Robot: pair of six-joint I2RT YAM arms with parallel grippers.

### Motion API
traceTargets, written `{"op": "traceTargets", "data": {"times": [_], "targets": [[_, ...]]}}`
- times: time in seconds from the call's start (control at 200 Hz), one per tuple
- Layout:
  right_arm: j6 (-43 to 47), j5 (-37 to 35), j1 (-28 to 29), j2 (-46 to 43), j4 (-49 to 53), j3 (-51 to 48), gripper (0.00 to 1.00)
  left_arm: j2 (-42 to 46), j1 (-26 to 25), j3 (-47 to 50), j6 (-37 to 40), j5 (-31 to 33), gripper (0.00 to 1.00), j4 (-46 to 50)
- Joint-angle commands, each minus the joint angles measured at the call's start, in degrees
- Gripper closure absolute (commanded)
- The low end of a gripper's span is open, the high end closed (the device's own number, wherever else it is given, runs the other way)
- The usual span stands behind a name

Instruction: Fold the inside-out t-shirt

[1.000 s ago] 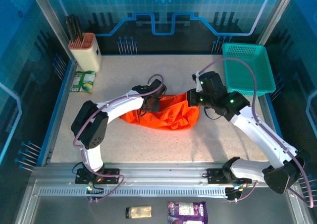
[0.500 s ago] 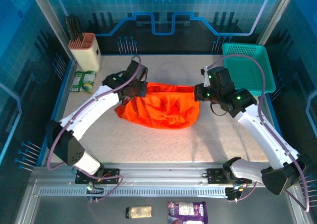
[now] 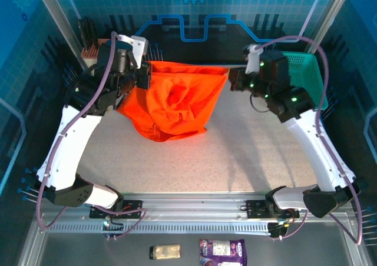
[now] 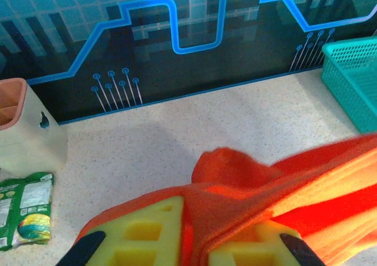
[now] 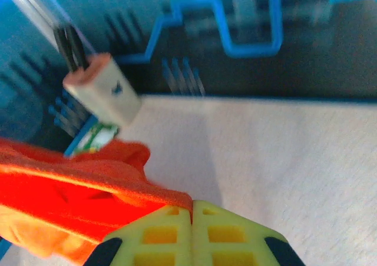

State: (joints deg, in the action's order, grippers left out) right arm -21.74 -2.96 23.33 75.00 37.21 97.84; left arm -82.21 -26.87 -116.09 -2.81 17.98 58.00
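While both arms reach toward the far wall, you have the inside-out t-shirt [image 3: 175, 103] strung between the two sets of jaws. Your left jaws are clamped narrow on one end of the shirt's upper edge. In the left wrist view the orange fabric runs up between the left pads [image 4: 147, 236], bunches into a small fold just beyond them and stretches off to their right. Your right jaws are pressed together on the other end. The right wrist view shows the cloth pinched at the left side of the right pads [image 5: 224, 230] and trailing away to their left.

Between the two grips the upper edge runs taut and nearly straight. The rest of the shirt hangs below that line in a crumpled, pouchy mass, its bulk nearer the left jaws than the right. You cannot tell from above whether its lowest folds touch the table [image 3: 247, 154].

The teal basket [image 3: 306, 66] sits just behind and to the right of the right jaws. Beyond the left jaws and to their left stands a beige utensil holder [image 4: 23, 136], with a green packet [image 4: 23, 210] lying on the table just in front of it.
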Motion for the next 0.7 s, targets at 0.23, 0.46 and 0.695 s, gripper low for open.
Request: {"op": "traceTargets", "data": {"times": [0.23, 0.46, 0.695], "targets": [[9.77, -16.8, -2.33, -3.02, 3.43, 18.66, 1.0, -1.82, 2.04, 6.22, -1.99, -7.39, 1.0, -2.74], [-0.08, -2.87, -0.27, -0.36, -0.75, 3.51, 1.0, -5.93, 5.17, -31.3, 5.44, -2.37, 1.0, 2.93], [-0.58, -2.86, 1.98, 0.27, -0.75, -1.71, 1.0, -7.01, 4.99, -21.49, -0.08, -16.17, 1.0, -0.61]]}}
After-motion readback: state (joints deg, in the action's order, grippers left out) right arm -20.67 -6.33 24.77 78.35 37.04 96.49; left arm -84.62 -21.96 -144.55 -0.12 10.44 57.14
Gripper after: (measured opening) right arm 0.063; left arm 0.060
